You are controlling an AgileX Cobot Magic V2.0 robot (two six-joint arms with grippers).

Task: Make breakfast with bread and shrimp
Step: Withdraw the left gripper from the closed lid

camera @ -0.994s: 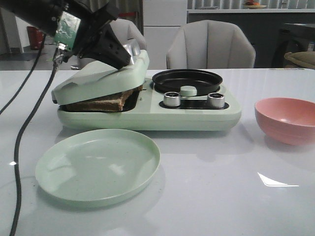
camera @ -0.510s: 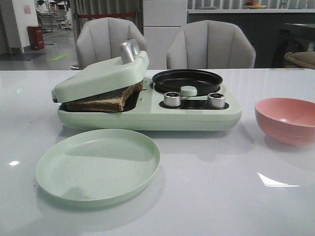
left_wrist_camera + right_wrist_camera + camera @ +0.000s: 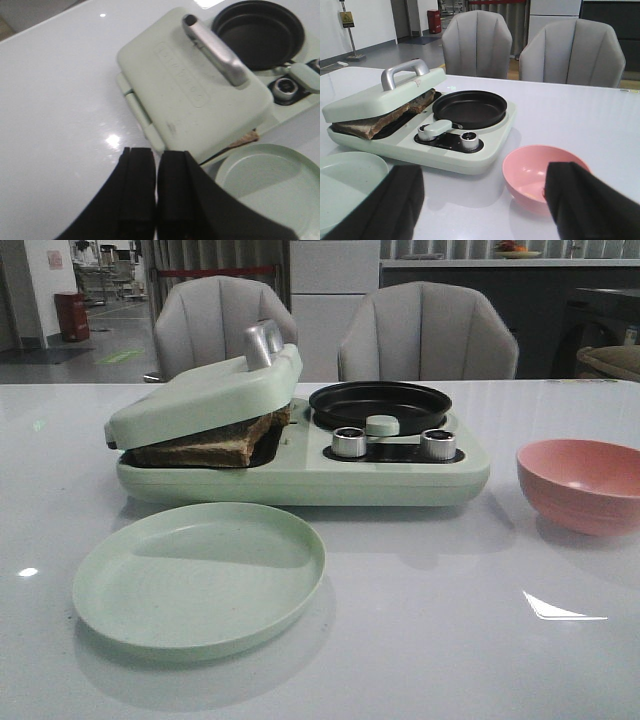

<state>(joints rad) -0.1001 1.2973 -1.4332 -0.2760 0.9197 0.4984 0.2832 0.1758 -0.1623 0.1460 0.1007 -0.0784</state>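
Bread in press section of breakfast maker, lid resting tilted on it, not flat. Frying pan bare; shrimp not seen. Green plate near, unloaded. My left jaws nearly together, holding nothing; right jaws wide. Judgement: toasting underway, shrimp and plating remain.

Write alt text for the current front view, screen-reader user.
A pale green breakfast maker sits on a white table, its lid resting tilted on toasted bread that pokes out at the front, with an empty black pan on its right half. An empty green plate lies in front, an empty pink bowl to the right; no arms are visible.
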